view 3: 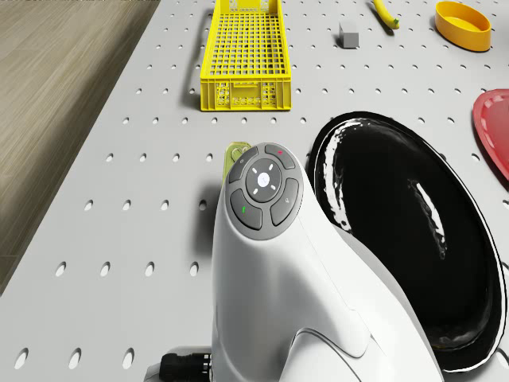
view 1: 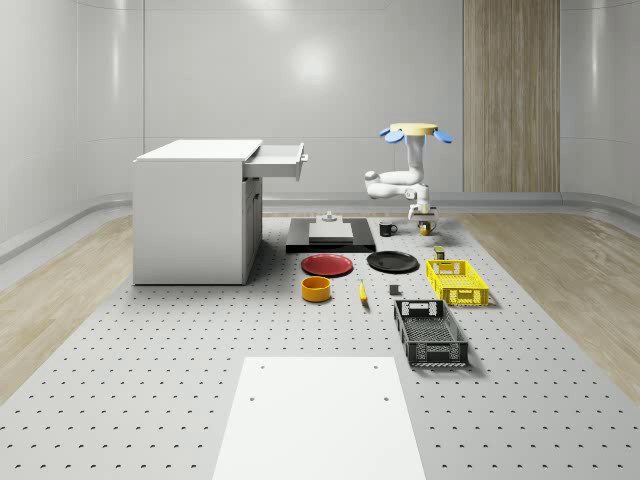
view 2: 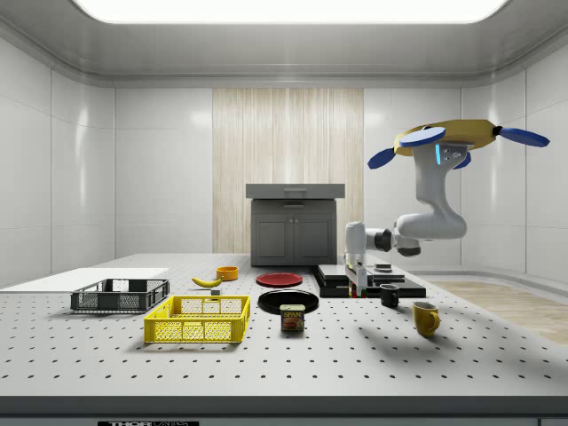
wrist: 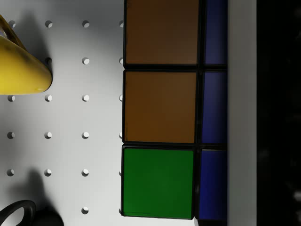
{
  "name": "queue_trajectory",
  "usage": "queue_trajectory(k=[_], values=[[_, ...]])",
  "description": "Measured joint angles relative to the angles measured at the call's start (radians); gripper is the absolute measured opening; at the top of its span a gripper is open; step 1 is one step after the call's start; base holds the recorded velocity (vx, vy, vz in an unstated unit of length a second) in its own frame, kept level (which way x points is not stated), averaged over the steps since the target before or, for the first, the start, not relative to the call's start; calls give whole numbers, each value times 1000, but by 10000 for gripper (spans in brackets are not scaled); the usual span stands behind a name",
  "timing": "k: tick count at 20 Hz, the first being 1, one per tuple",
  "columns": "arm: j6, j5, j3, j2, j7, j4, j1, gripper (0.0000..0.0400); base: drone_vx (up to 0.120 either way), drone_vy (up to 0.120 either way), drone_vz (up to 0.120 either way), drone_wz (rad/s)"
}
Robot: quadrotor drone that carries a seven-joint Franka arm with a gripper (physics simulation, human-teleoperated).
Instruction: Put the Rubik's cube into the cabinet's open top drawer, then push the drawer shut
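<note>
On the desk (view 1: 150,400), near to far:
Rubik's cube (wrist: 160,108): directly under the wrist camera, beside a yellow mug (wrist: 21,70).
Pincer (view 2: 358,286): lowered at the cube; finger state cannot be told.
Drone (view 1: 413,131): hovering above the desk's far right.
Top drawer (view 1: 277,160): open.

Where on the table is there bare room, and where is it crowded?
Bare: the perforated table in front of the cabinet, left of the orange bowl. Crowded: between the red plate, black plate, yellow crate and black crate.
</note>
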Motion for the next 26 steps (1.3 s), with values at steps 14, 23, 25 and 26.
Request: queue_trajectory(k=[14, 23, 25, 26], values=[[35, 26, 15, -40, 9, 1, -11, 320, 49, -80, 120, 0], [57, 37, 19, -64, 14, 2, -16, 320, 111, -120, 120, 0], [61, 39, 20, -68, 15, 2, -18, 320, 120, -120, 120, 0], [64, 40, 20, -71, 15, 3, -18, 320, 120, -120, 120, 0]])
